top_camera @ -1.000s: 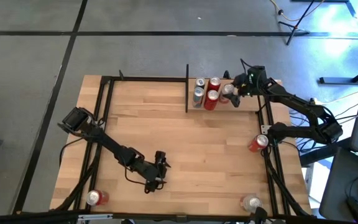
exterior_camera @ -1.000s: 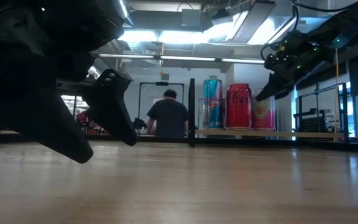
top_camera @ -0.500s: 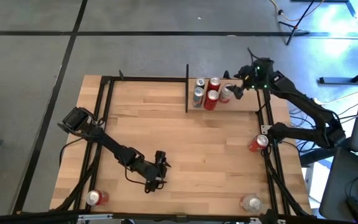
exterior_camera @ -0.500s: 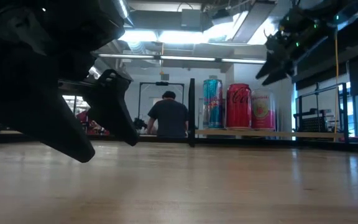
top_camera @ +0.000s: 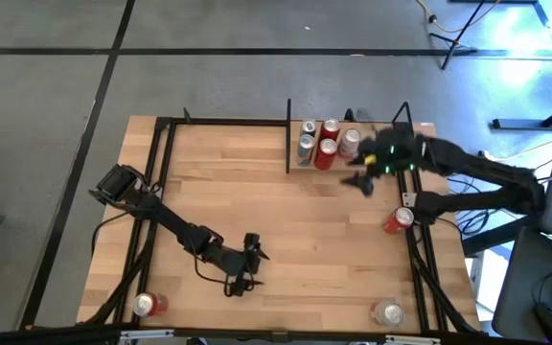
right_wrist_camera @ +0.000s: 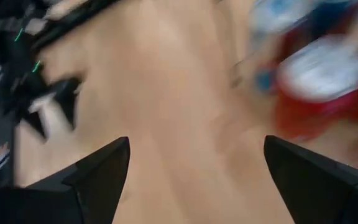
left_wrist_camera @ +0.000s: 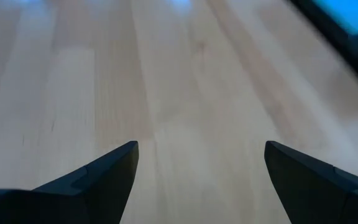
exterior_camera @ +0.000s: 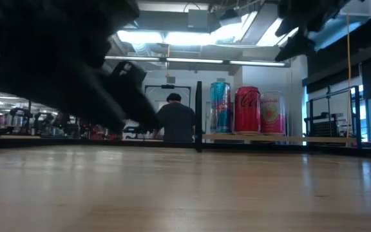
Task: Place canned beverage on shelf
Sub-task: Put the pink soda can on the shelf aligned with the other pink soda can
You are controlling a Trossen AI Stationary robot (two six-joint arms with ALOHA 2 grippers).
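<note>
The red can [exterior_camera: 248, 110] on the shelf [exterior_camera: 269, 136] has black curly Coca-Cola writing on it. A blue can [exterior_camera: 220, 107] stands just beside it on one side and a pink can [exterior_camera: 272, 113] on the other; the words on those two are too small to read. From above, five cans [top_camera: 326, 142] stand bunched together on the shelf at the far edge of the table [top_camera: 276, 230], right by the black upright bar [top_camera: 287, 134]. The rest of the shelf toward the far right corner is bare wood.

The right gripper [top_camera: 360, 179] hangs over the table just in front of the shelf, its fingers [right_wrist_camera: 89, 174] spread wide with nothing between them. The left gripper [top_camera: 254, 257] sits low near the front edge, fingers [left_wrist_camera: 98, 177] wide apart and holding nothing.

One red can [top_camera: 398, 220] stands at the right edge. Another can [top_camera: 148, 305] is in the front left corner, and a silver one [top_camera: 387, 312] in the front right corner. The middle of the table is open wood.

A person [exterior_camera: 174, 121] stands in the room behind.
</note>
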